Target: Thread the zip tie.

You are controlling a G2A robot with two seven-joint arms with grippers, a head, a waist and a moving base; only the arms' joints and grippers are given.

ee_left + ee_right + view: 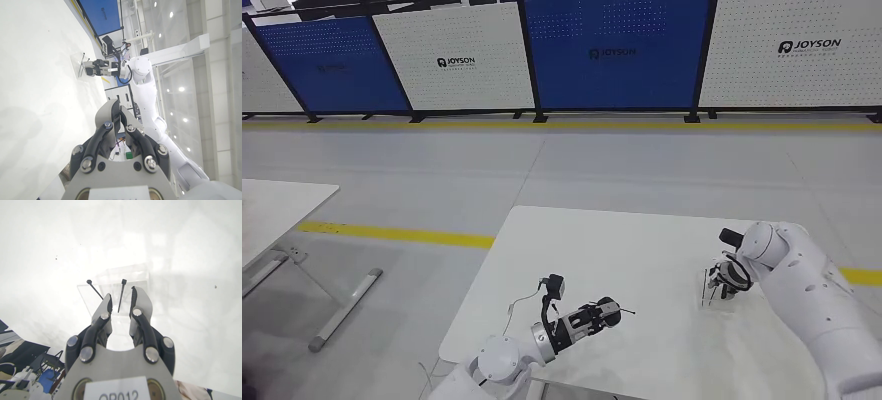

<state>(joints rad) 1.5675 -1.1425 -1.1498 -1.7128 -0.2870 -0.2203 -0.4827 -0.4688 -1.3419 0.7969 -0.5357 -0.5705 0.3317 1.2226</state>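
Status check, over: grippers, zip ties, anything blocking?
Left gripper shut, thin black strip protruding. Right gripper open, straddling one black plastic zip tie on the clear acrylic stand; second tie beside. Nothing blocking.

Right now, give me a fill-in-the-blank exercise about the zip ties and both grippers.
1. The right gripper has its jaws ____.
2. On the clear stand lie ____ black zip ties.
3. The left gripper has its jaws ____.
Missing words: open; two; shut.
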